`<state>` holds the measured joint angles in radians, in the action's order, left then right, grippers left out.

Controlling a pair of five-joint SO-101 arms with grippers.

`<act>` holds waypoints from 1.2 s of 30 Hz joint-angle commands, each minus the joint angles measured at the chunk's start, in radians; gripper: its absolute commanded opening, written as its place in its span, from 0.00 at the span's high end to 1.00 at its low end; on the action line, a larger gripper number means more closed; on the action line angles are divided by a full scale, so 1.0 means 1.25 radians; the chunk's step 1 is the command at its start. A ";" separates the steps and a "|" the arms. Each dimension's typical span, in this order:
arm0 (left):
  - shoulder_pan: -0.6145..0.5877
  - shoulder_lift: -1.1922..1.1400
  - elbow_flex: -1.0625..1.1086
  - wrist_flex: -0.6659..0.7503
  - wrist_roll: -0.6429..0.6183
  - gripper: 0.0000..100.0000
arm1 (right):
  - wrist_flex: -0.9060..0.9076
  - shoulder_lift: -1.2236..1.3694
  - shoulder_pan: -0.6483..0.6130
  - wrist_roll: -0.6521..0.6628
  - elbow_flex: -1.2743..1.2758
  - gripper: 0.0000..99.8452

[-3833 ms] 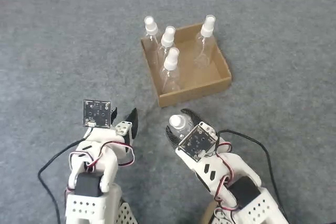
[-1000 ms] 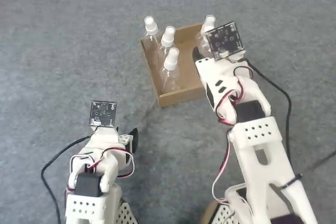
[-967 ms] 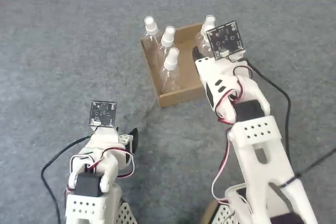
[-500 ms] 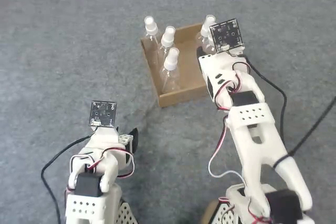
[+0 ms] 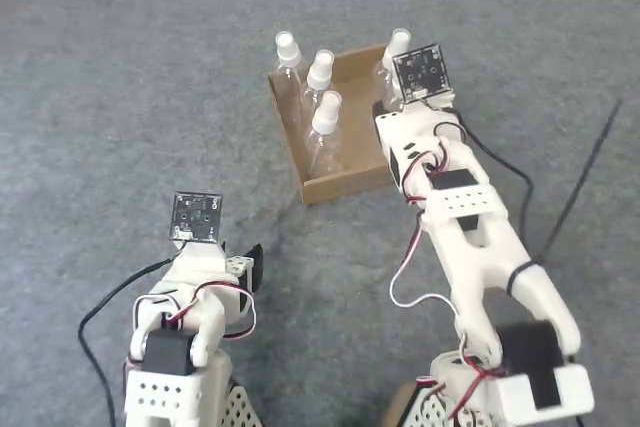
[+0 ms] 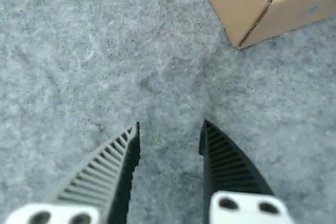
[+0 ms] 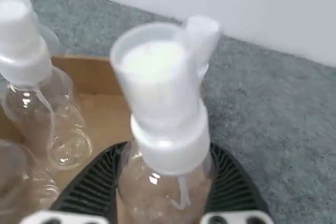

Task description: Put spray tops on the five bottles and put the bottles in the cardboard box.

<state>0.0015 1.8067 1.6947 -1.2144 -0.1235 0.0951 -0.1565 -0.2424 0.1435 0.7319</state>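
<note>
The open cardboard box [image 5: 322, 183] lies on grey carpet at the middle back. Three clear bottles with white spray tops stand along its left side [image 5: 287, 55] [image 5: 320, 71] [image 5: 327, 115], and another top [image 5: 397, 45] shows at its back right. My right arm [image 5: 440, 187] stretches over the box's right side. My right gripper [image 7: 165, 153] is shut on a clear bottle with a white spray top [image 7: 163, 114], upright above the box floor [image 7: 100, 108]. My left gripper [image 6: 169, 129] hangs open over bare carpet, short of the box's near corner [image 6: 252, 19].
Four more bottles [image 7: 31, 87] [image 7: 13, 182] stand beside the held one in the box. Grey carpet [image 5: 120, 107] spreads wide to the left and right of the box. A pale wall [image 7: 236, 9] runs along the back.
The right arm carried its bottle from the carpet near the arms to above the box's right side. The left gripper drew back a little early on, then stayed.
</note>
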 commanded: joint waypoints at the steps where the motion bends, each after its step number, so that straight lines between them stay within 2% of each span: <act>1: 0.001 0.011 -0.008 -0.006 0.000 0.83 | -0.051 0.017 0.010 -0.009 -0.055 0.99; 11: 0.001 0.011 -0.008 -0.006 0.000 0.83 | -0.074 0.075 0.008 -0.009 -0.049 0.99; 19: 0.001 0.011 -0.008 -0.006 0.000 0.83 | -0.228 0.075 0.004 -0.004 0.038 0.99; 32: 0.001 0.011 -0.008 -0.006 0.000 0.83 | -0.228 0.080 0.004 -0.002 0.047 0.99; 36: 0.001 0.011 -0.008 -0.006 0.000 0.83 | -0.228 0.080 0.002 -0.005 0.058 0.89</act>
<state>0.0015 1.8067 1.6947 -1.2144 -0.1235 -0.1657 -0.0353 -0.2440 0.1404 0.7948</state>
